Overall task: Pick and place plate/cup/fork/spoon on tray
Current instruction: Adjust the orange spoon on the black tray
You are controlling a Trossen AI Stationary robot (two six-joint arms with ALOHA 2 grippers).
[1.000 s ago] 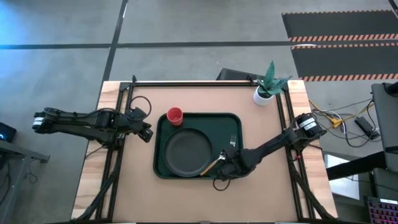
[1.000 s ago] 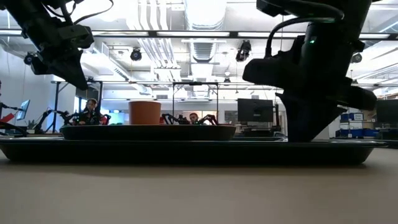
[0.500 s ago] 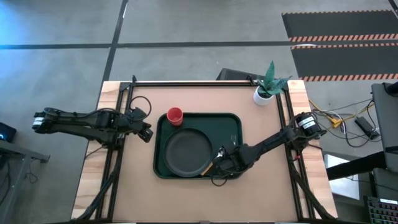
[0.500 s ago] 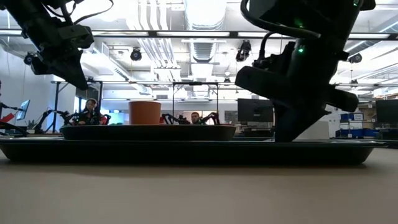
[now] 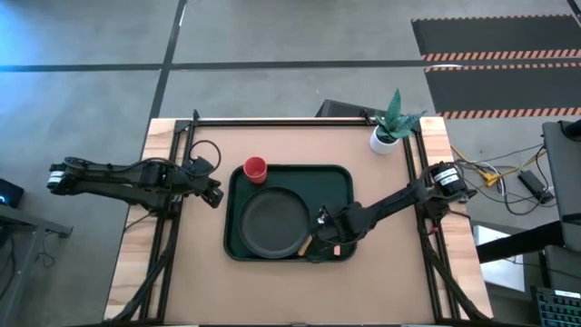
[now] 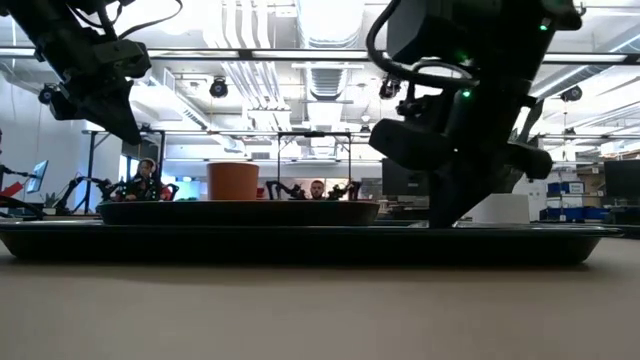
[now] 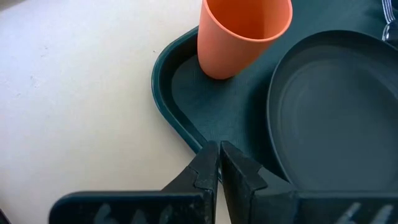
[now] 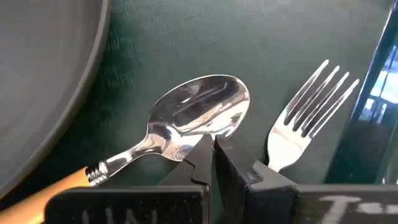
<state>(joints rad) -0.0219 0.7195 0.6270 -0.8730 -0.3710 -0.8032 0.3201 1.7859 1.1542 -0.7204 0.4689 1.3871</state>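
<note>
While the left gripper (image 5: 216, 197) hangs off the tray's outer edge with its jaws pressed together and empty, the working end of this scene is on the other side. Just ahead of those closed left jaws runs the rim of the tray (image 7: 163, 106); beyond it stands the cup (image 7: 244, 34), with the plate (image 7: 336, 118) beside the cup, both inside the tray.

Next across, the plate (image 5: 270, 222) fills the middle of the tray (image 5: 286, 170), and the cup (image 5: 256, 168) sits in the tray's far left corner, well apart from the right jaws.

Further right, the right gripper (image 5: 322, 238) is low over the tray's right strip, jaws together and holding nothing. The spoon (image 8: 186, 127) lies directly ahead of their tips, the bowl just in front and appearing to touch them; its orange handle runs back toward the plate's rim, so the long axis lies slantwise across the jaw line. The fork (image 8: 308, 118) lies just beside the spoon, on the side away from the plate, tines pointing ahead, close to the tray wall.

Assessment: all four items rest within the tray. The right arm is plainly the nearer to both utensils; gripping the spoon would require the jaws to part first and straddle its neck.
</note>
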